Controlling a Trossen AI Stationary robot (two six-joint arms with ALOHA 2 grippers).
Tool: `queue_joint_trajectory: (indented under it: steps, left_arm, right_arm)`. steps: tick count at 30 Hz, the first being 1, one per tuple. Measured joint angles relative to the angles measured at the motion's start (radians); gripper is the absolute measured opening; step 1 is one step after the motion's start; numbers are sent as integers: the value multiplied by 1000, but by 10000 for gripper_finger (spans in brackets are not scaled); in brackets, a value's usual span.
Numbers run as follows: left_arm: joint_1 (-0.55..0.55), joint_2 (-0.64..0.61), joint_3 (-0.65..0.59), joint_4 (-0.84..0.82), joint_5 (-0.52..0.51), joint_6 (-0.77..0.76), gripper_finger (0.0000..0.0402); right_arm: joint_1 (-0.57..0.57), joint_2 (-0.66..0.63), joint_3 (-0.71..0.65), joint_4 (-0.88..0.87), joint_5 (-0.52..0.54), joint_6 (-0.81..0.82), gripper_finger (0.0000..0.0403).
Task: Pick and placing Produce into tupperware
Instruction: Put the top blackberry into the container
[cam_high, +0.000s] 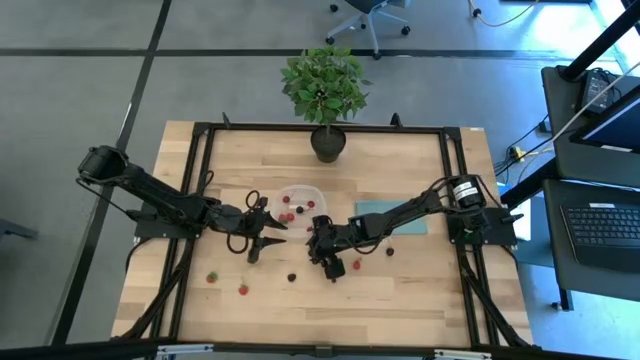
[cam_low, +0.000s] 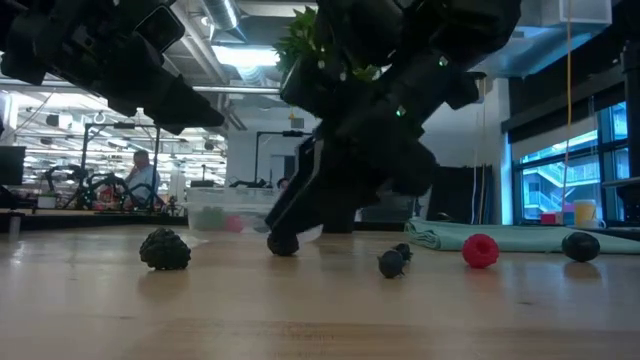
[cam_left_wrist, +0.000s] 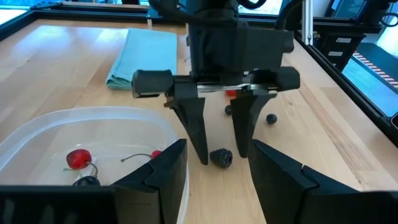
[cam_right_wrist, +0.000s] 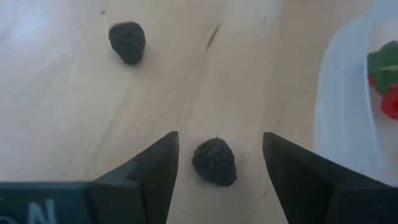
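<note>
My right gripper stands open, fingertips down by the tabletop, on either side of a blackberry that lies on the wood just near of the tupperware. It does not touch the berry. A second blackberry lies farther on toward the table's near edge. The clear tupperware holds a few red berries. My left gripper waits open and empty, just left of the tupperware, pointing at the right gripper.
Loose berries lie on the wood near the front: red ones and a dark one. A teal cloth lies right of the tupperware. A potted plant stands at the far edge. Black frame rails border the table.
</note>
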Motion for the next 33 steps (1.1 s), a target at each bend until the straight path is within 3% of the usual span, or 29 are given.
queue_joint_trajectory:
  steps: [9, 24, 33]
  left_arm:
    - [0, 0, 0, -7, 0, 0, 165]
    - [0, 0, 0, -7, 0, 0, 165]
    - [0, 0, 0, -7, 0, 0, 165]
  right_arm:
    - [0, 46, 1, 12, -3, 11, 214]
    - [2, 49, 2, 5, -10, 27, 103]
    - [1, 48, 17, -18, -5, 52, 113]
